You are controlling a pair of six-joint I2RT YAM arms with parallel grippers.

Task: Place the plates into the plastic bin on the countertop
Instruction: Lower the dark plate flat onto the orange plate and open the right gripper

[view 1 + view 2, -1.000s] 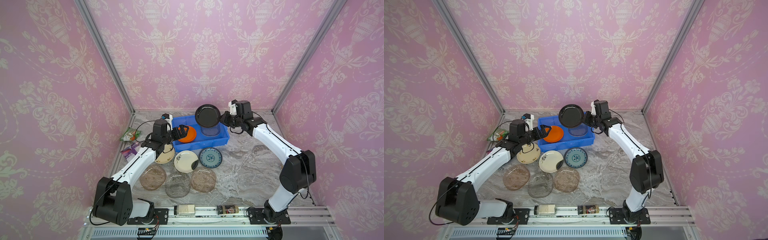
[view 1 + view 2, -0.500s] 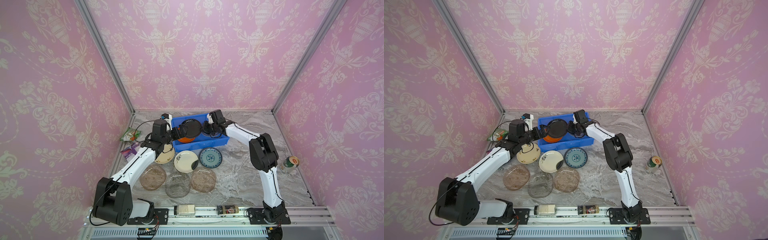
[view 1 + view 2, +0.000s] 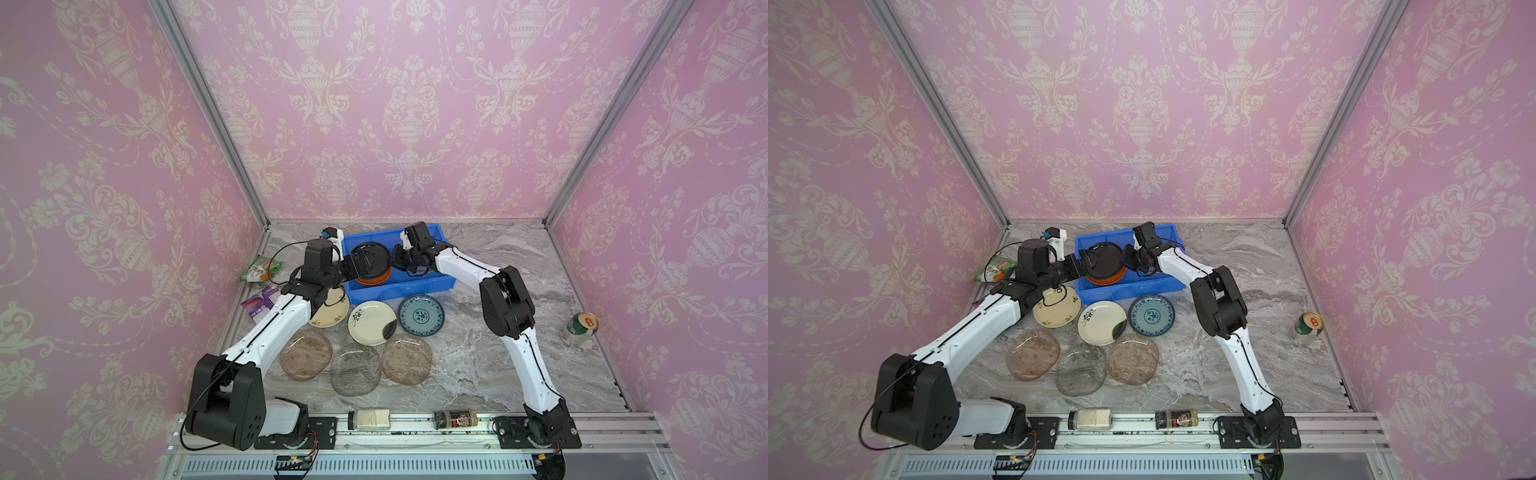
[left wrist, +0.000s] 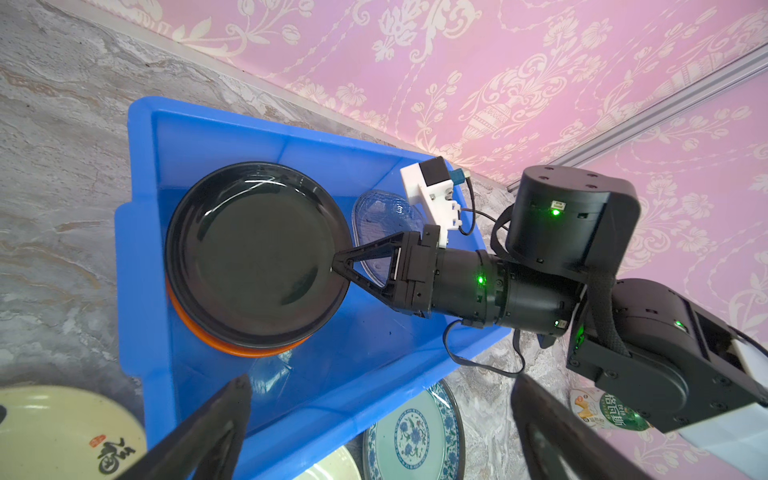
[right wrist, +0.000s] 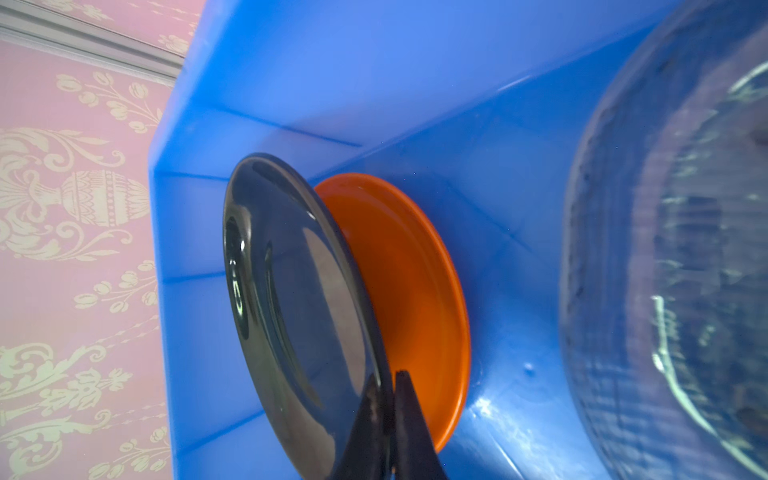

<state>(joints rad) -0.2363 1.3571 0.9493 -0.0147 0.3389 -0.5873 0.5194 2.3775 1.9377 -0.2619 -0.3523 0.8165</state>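
— Checking the right gripper (image 3: 395,261)?
— Clenched on the rim of the black plate (image 3: 371,257), at its three o'clock edge in both top views.
— And where, that plate?
— Inside the blue bin (image 3: 419,287), toward its nine o'clock end, tilted over the orange plate (image 4: 232,345). Held edge raised off the orange one in the right wrist view.
— Left gripper (image 4: 380,380)?
— Released, fingers spread wide at the black plate's nine o'clock side, grasping nothing.
— Anything else in the bin?
— A clear glass plate (image 4: 380,210), just beside the black one.
— On the countertop (image 3: 478,365)?
— At six o'clock from the bin: a cream plate (image 3: 332,311), a second cream plate (image 3: 372,322), a teal plate (image 3: 420,314). Further toward six, three tinted glass plates (image 3: 356,368) in a row.
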